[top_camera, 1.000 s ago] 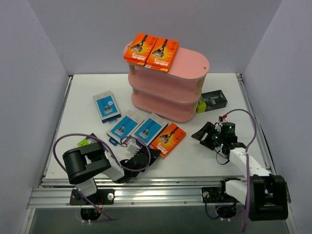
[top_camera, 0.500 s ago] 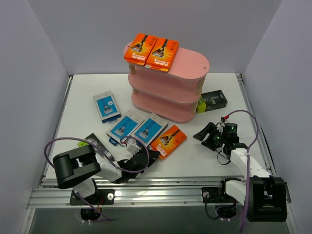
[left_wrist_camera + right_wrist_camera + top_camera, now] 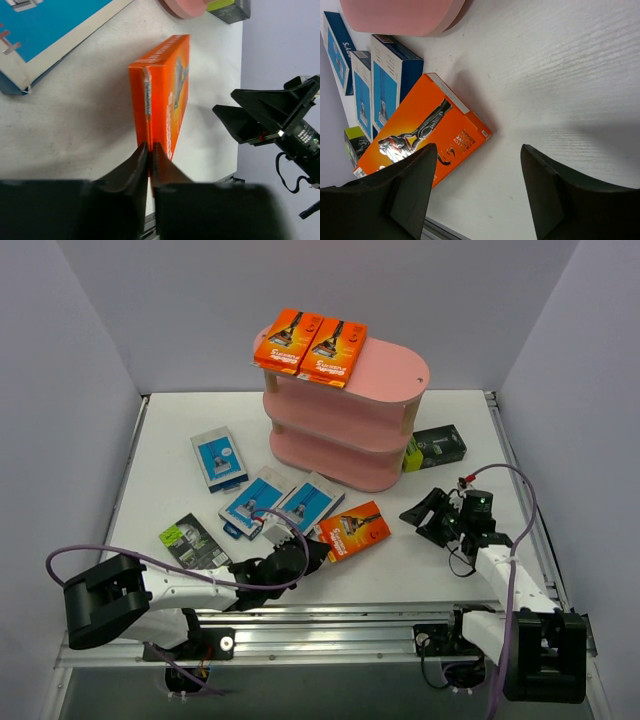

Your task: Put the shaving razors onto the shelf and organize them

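Two bright orange rectangular razor packs [image 3: 285, 340] lie side by side on the top board of the pink three-tier shelf with pale wooden posts [image 3: 392, 367]. Seen from above, a third orange pack [image 3: 357, 528] is held up off the white table [image 3: 400, 575] before the shelf, with the left gripper [image 3: 300, 560] at its near end. Blue-and-white packs [image 3: 219, 458] and black-and-lime packs [image 3: 190, 540] are scattered around.

At the left wrist, the left gripper [image 3: 150, 147] is pinched almost together on the third orange pack's [image 3: 167, 90] thin near edge; it has left the table.

At the right wrist, the right gripper [image 3: 476, 147] hangs wide apart, holding nothing, to the right of that pack [image 3: 420, 135].

Picking up looks in hand. Next comes a steady lift to the top board beside its twins, since an edge pinch may let it swing.
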Available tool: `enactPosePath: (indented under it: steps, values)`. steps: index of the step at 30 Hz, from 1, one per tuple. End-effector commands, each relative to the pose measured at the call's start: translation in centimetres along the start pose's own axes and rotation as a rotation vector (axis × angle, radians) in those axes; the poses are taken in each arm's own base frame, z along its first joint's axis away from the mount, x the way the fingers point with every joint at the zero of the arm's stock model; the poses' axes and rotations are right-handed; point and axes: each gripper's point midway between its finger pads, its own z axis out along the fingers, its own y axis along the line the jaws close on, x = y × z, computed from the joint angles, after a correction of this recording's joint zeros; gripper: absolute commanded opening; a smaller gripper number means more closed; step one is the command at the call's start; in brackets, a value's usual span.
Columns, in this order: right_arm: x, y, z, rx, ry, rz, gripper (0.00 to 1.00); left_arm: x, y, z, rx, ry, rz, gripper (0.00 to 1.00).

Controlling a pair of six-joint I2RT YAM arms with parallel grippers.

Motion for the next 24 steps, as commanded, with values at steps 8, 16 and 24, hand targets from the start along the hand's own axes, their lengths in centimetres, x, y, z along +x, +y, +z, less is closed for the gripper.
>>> enactPosePath:
  steps: [8,16,24]
  values:
    - [-2.5,1.6,-0.9,-0.046,-0.054,-0.009,0.63,-2.3,-2.4,-1.6,-0.052,-0.02,0.187,0.02]
    - [-3.1,1.5,-1.1,-0.047,-0.077,0.004,0.63,-4.2,-6.5,-3.2,0.014,-0.03,0.296,0.02]
    - [-3.9,1.1,-1.5,-0.041,-0.111,0.019,0.63,-4.9,-12.1,-4.7,0.111,0.03,0.46,0.02]
